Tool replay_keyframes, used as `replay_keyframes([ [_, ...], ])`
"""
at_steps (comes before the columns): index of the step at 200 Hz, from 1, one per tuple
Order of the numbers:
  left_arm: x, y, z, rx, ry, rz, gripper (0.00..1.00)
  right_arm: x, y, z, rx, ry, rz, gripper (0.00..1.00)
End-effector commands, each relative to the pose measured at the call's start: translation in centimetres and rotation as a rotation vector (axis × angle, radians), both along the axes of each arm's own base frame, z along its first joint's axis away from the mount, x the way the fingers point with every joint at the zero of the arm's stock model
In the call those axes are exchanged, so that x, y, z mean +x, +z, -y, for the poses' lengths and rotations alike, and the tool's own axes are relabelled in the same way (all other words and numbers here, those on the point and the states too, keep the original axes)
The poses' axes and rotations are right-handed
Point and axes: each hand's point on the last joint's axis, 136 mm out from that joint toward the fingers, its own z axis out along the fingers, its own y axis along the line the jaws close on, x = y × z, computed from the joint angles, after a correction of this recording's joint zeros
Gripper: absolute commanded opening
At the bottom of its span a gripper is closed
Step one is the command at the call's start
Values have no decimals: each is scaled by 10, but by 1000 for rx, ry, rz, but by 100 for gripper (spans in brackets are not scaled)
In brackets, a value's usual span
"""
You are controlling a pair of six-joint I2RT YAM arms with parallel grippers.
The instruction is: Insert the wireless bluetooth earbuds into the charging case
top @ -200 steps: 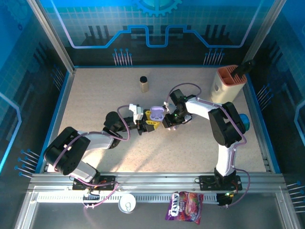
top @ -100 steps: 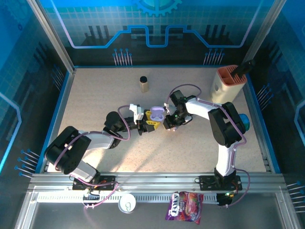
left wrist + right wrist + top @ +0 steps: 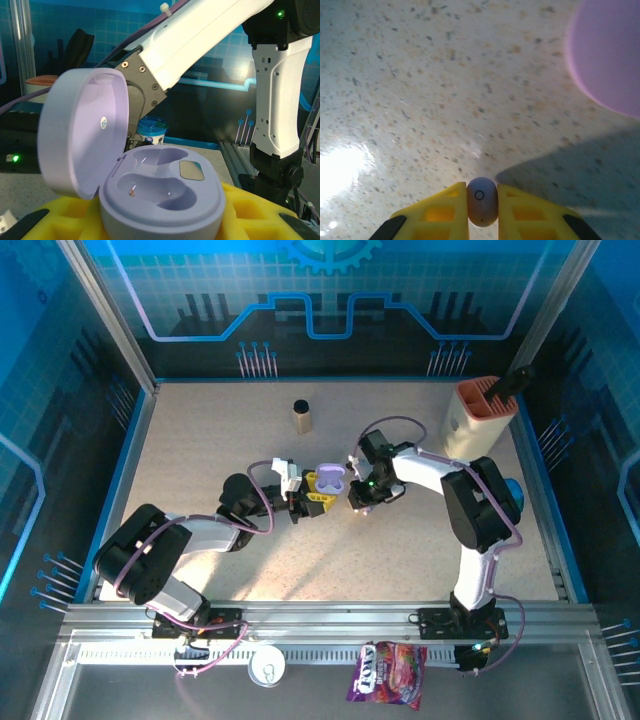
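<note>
Blue-lit panels ring a speckled beige surface (image 3: 200, 440), and all the action sits near its centre. The left end effector (image 3: 313, 495) has its yellow fingers (image 3: 250, 210) closed narrowly on either side of the lilac charging case (image 3: 160, 195), gripping it at the base. The lid (image 3: 82, 132) is swung open and upright, and two moulded wells face up.

Just to the right, the right end effector (image 3: 355, 498) is pinched tight on one tiny pale earbud (image 3: 482, 201), squeezed between its two yellow fingertips. The earbud is close beside the case but apart from it, over the middle of the surface.

Near the far edge stands a small brown bottle (image 3: 302, 415), and a peach holder (image 3: 478, 418) sits at the far right corner. A purple snack bag (image 3: 388, 672) lies on the near rail.
</note>
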Motion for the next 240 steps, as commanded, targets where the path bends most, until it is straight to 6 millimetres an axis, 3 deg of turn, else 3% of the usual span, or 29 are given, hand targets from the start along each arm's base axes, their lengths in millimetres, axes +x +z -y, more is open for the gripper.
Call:
replay_keyframes([
  [1,9,0,-4,-5,56,38,31,16,21,18,-66,-167,114,16],
  [19,15,-5,-7,0,101,39,30,24,29,42,-166,-346,192,15],
  [65,27,-14,-9,17,161,45,30,18,34,84,-303,-641,252,15],
  [129,37,-32,-12,54,226,43,30,16,52,92,-282,-734,285,14],
  [152,44,-41,-13,71,258,39,30,16,66,88,-234,-739,312,14],
  [187,57,-51,-14,92,311,36,30,15,110,71,-149,-709,391,14],
  [240,79,-58,-14,108,394,41,29,5,177,20,-8,-590,502,14],
])
